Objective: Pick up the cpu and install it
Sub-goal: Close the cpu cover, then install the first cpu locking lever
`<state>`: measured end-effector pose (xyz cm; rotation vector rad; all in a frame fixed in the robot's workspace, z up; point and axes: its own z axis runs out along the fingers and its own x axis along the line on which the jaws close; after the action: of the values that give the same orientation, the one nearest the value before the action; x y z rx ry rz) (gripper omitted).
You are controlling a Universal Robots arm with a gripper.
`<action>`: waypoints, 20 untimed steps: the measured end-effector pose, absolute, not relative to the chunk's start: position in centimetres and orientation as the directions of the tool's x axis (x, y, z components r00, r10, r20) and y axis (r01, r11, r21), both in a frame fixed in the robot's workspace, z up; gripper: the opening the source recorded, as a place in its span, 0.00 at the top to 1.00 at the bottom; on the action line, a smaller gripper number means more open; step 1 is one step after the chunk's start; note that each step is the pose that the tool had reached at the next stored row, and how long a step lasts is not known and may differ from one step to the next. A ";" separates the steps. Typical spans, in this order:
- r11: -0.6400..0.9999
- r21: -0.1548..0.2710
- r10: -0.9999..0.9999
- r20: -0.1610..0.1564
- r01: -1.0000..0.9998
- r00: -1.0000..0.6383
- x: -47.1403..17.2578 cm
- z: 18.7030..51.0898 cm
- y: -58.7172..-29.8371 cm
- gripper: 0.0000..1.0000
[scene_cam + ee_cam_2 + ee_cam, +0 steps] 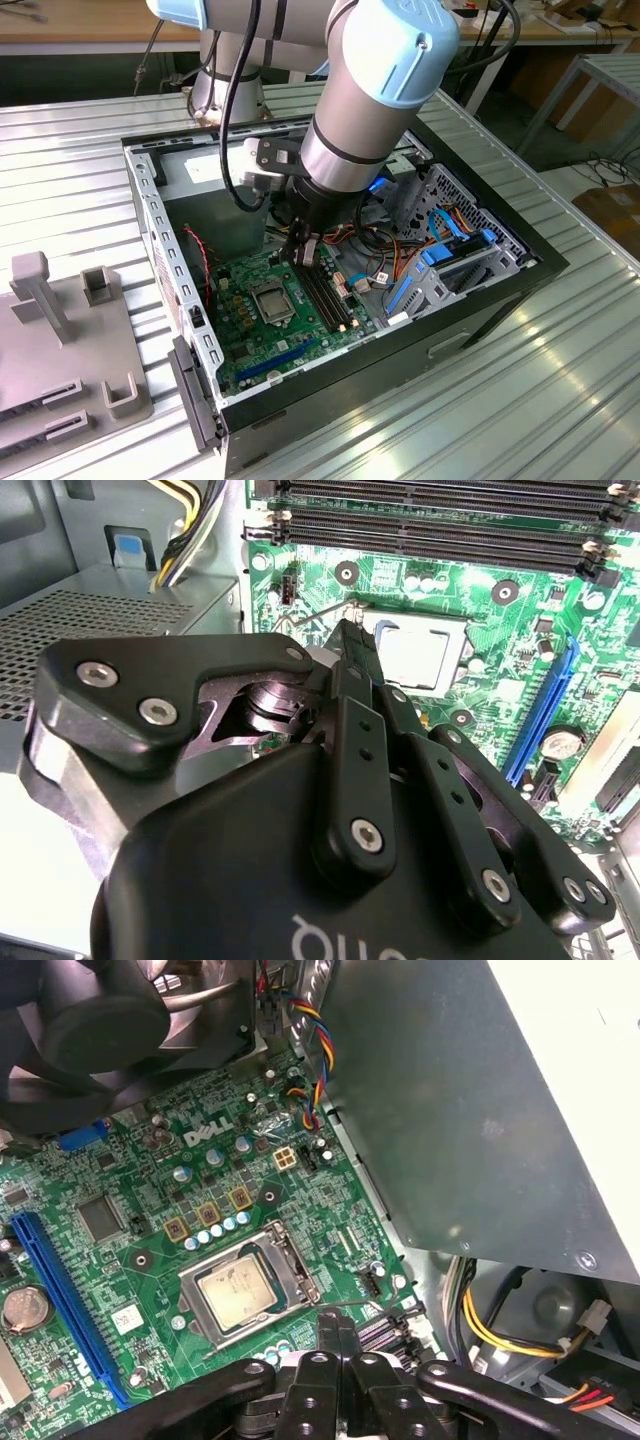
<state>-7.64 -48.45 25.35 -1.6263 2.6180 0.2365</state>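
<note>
— What's inside the open computer case (150, 215)?

— A green motherboard (240, 300) lies on its floor. Its metal socket frame (273, 299) sits near the middle of the board, and the cpu (274, 298) lies flat inside that frame, silvery top up. In the first wrist view the cpu (236, 1289) is seated squarely in the frame (290, 1260); in the second wrist view the cpu (413, 654) shows just past the fingertips.

— What else is in the case?

— Long black memory slots (325, 290) run beside the socket. A blue slot (268, 360) lies along the board's near edge. Toward the exterior view's right stands a metal drive cage (460, 265) with blue clips, and bundles of coloured wires (375, 240) run between it and the board.

— And the gripper?

— The gripper (303, 256) hangs inside the case, above the board, near the memory slots and just beside the socket. In both wrist views its fingers (352, 670) are pressed together with nothing between them (338, 1332). It is apart from the cpu
</note>
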 end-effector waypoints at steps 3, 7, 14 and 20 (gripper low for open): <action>0.426 0.103 -0.891 -0.123 -0.899 -0.437 -8.1 25.4 -48.8 0.87; 0.418 0.103 -0.895 -0.123 -0.902 -0.429 -8.6 25.4 -49.2 0.87; 0.411 0.103 -0.898 -0.123 -0.906 -0.422 -9.2 25.4 -49.4 0.87; 0.410 0.103 -0.899 -0.123 -0.906 -0.420 -9.2 25.4 -49.4 0.87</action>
<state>-9.22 -49.43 25.35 -1.6639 2.5969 0.2376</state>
